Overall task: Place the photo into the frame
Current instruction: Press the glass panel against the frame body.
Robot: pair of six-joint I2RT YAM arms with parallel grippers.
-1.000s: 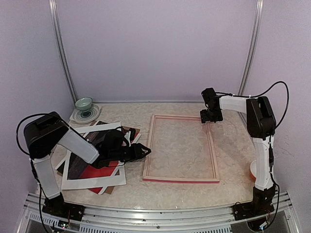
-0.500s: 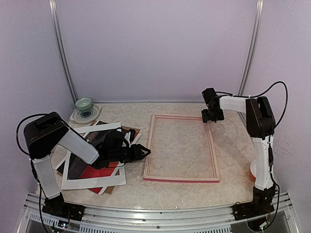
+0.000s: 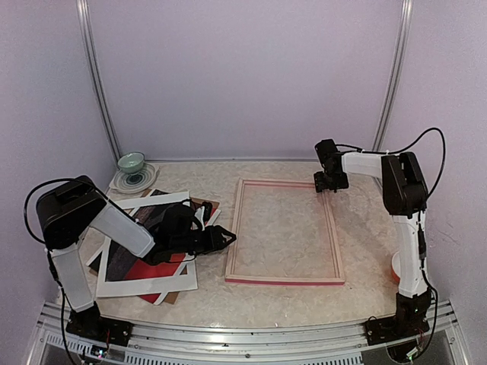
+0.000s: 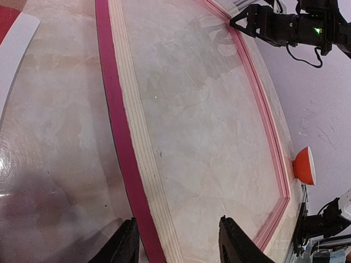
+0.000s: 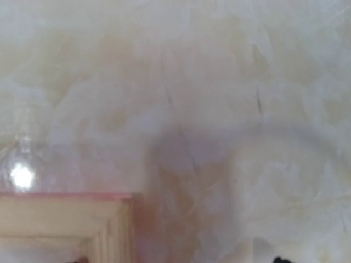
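**Both arms reaching toward a frame lying flat**

The frame (image 3: 232,228) is lying flat on the marbled worktop (image 3: 365,228), pale side up, with a pink edge showing along its near rail. The left hand (image 3: 225,237) is stretching low from the left, its tip just beside the frame's left rail. The right hand (image 3: 332,185) is pointing down at the frame's far right corner; contact cannot be told from here. Under the left arm, the photo (image 3: 144,269) is showing red and dark through the window of a tilted white mat board (image 3: 144,288). A green bowl (image 3: 131,161) is sitting on a ringed plate (image 3: 141,180) at the far left. Something orange (image 3: 396,268) is peeking out behind the right arm.
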